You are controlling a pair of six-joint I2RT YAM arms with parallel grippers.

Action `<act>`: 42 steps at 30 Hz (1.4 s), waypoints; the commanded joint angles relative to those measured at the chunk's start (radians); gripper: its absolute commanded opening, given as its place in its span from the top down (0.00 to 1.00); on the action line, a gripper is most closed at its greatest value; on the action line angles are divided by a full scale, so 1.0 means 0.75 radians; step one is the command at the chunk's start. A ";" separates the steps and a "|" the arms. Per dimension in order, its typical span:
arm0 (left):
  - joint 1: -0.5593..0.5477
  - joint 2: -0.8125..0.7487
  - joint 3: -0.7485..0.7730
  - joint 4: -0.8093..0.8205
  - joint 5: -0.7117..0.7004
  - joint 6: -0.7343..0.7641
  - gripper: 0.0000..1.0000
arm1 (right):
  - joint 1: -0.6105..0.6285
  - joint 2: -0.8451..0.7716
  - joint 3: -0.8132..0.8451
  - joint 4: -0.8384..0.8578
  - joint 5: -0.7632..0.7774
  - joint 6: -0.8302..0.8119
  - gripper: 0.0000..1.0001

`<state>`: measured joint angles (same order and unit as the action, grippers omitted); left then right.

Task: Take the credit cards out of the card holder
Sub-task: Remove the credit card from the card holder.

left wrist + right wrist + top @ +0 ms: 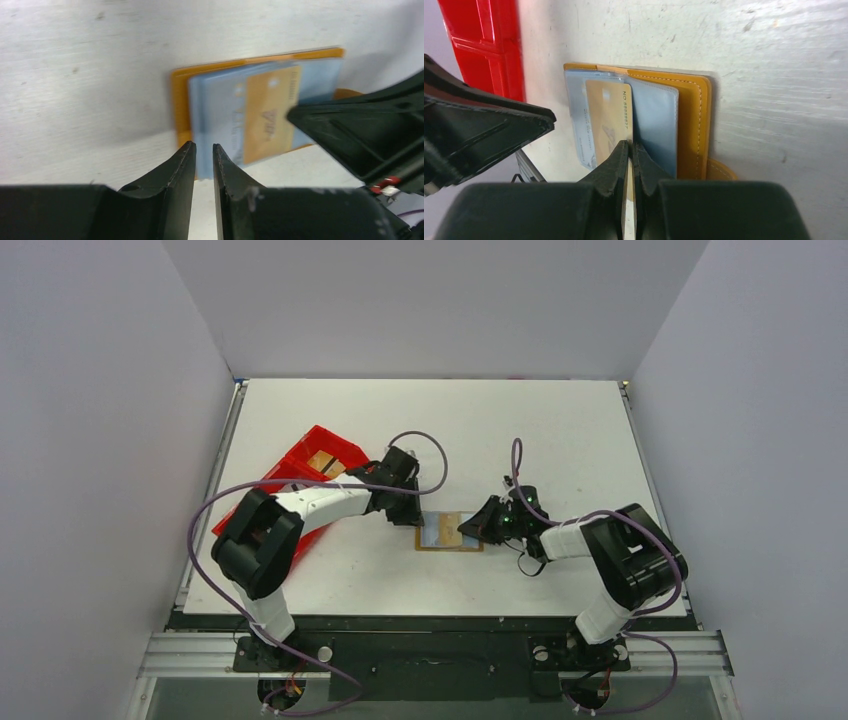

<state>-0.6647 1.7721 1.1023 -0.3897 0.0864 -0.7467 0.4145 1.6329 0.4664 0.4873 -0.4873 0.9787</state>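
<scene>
The tan card holder (449,532) lies open and flat on the white table between my two grippers. Pale blue-grey credit cards (215,105) lie within its edges, with a tan-gold card (267,117) on top. My left gripper (202,146) hangs just off the holder's left end. It is open by a narrow slit, with nothing between its fingers. My right gripper (630,144) is shut, its tips down on the holder (696,125) at the near edge of the tan-gold card (609,110), beside the blue-grey cards (576,115). Whether it pinches that card is not visible.
A long red tray (300,475) stands at the left behind my left arm, with a tan item (325,462) inside. Its wall (484,45) shows in the right wrist view. The table's left rail runs close beside the tray. Grey walls enclose the table.
</scene>
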 commanded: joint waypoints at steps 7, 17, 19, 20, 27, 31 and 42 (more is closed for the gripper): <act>-0.089 0.023 0.096 0.126 0.093 -0.008 0.83 | 0.047 0.034 0.015 -0.037 0.080 -0.019 1.00; -0.087 0.137 0.064 0.215 0.141 -0.024 1.00 | 0.049 0.033 0.017 -0.046 0.080 -0.025 1.00; -0.087 0.153 0.063 0.187 0.112 -0.025 1.00 | 0.046 0.028 0.018 -0.056 0.084 -0.032 1.00; -0.086 0.159 0.071 0.146 0.097 -0.025 1.00 | 0.046 0.023 0.018 -0.060 0.089 -0.034 1.00; -0.072 0.218 0.078 0.016 -0.022 -0.051 1.00 | -0.018 0.004 0.005 -0.067 0.056 -0.053 1.00; -0.065 0.231 0.060 0.009 -0.036 -0.060 1.00 | -0.059 0.016 -0.013 -0.023 0.014 -0.047 1.00; -0.054 0.261 0.059 0.000 -0.056 -0.050 1.00 | -0.101 0.096 -0.050 0.186 -0.118 0.059 0.94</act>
<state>-0.7261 1.8957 1.1698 -0.2897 0.1661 -0.8207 0.3664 1.6627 0.4522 0.5423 -0.5701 1.0008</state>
